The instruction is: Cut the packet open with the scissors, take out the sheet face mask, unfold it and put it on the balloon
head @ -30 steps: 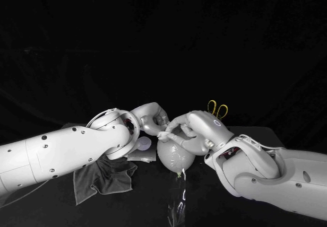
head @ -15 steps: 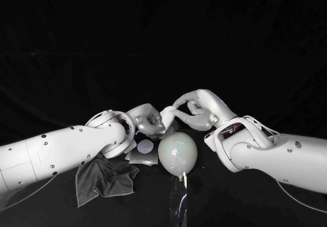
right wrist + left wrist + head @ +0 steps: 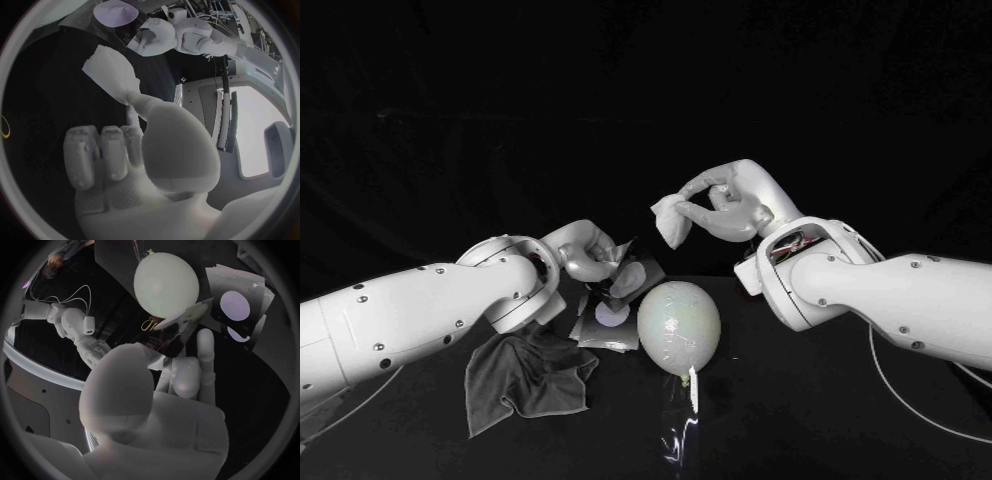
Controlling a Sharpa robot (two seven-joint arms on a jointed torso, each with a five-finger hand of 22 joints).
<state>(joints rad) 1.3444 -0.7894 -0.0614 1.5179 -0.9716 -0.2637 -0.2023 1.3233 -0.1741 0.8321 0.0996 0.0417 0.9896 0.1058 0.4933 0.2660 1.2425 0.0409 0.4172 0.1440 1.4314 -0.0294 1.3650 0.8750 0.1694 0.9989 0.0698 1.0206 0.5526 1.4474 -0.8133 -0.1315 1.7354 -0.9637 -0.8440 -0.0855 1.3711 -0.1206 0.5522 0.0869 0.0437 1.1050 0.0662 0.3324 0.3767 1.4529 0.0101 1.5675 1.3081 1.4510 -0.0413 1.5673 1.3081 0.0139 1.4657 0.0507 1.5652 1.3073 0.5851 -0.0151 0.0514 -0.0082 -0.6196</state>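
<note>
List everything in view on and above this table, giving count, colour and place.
table: one, black, under everything.
balloon: one, pale whitish, lying mid-table.
sheet mask: one, white, folded, held aloft beyond the balloon.
held packet: one, dark silver, gripped just off the balloon.
lying packet: at least one, silver with a pale round mark, beside the balloon.
scissors: one pair, yellow handles, near the balloon.
cloth: one, grey, crumpled, beside the lying packet.
left hand: silver, grips the held packet.
right hand: silver, raised, pinches the sheet mask.
</note>
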